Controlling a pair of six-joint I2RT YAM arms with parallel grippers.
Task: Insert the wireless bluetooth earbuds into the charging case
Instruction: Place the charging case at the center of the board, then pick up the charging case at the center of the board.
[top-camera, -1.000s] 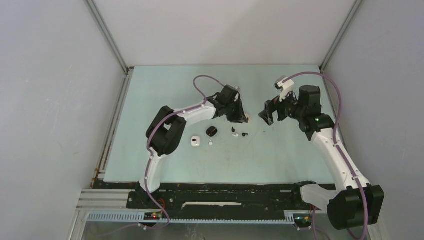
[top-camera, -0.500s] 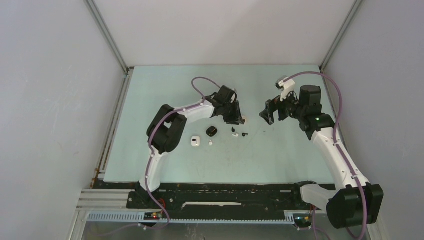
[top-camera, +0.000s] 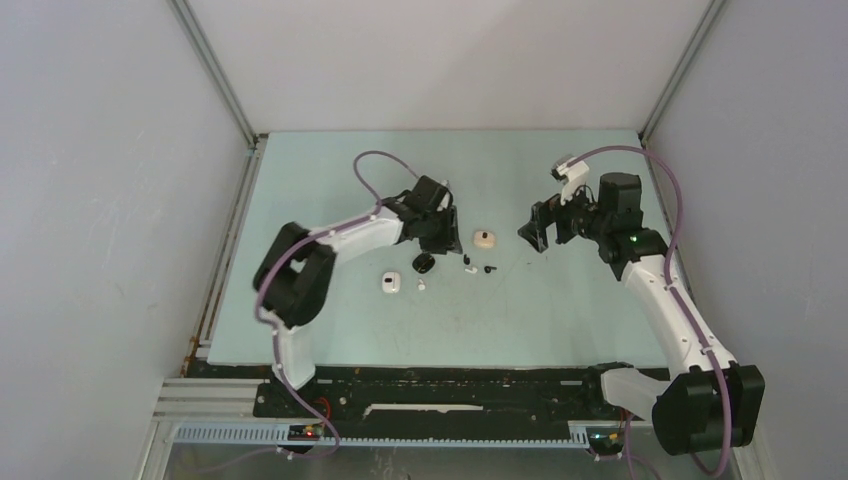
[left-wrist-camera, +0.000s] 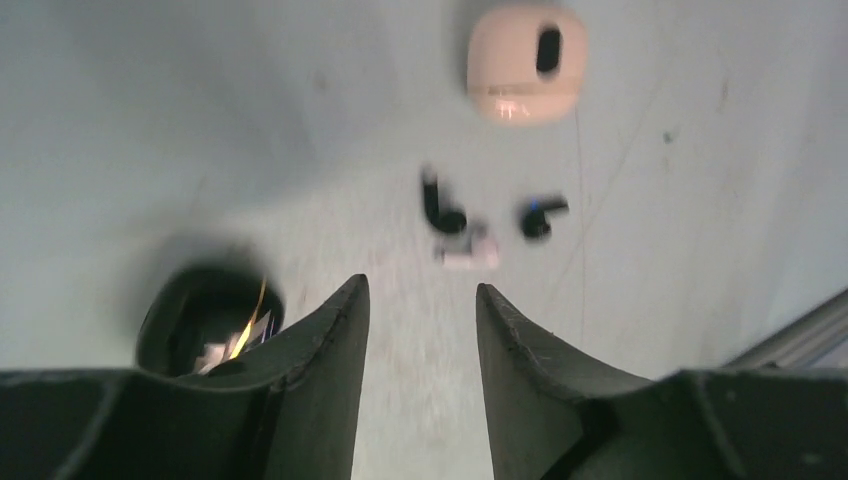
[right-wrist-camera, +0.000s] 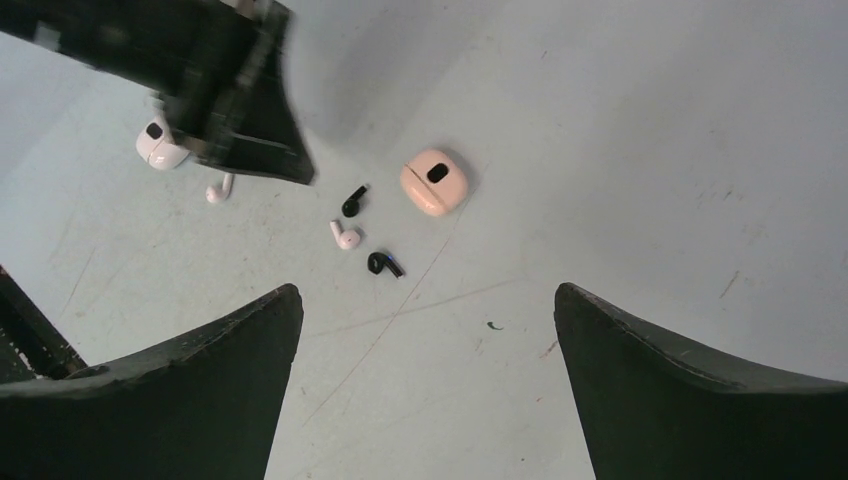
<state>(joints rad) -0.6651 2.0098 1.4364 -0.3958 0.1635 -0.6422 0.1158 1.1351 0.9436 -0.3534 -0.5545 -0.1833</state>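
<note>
Left wrist: left gripper (left-wrist-camera: 420, 290) narrowly parted, empty, beige charging case (left-wrist-camera: 525, 62) at one o'clock; right gripper (right-wrist-camera: 425, 292) wide.

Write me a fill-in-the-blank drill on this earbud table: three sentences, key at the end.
1. The small black stemmed earbuds lying loose on the pale green table number ___.
2. The right gripper stands wide ___, holding nothing.
3. The pebble-like case lying between the white rounded case and those earbuds is coloured ___.
Missing words: two; open; black.
</note>
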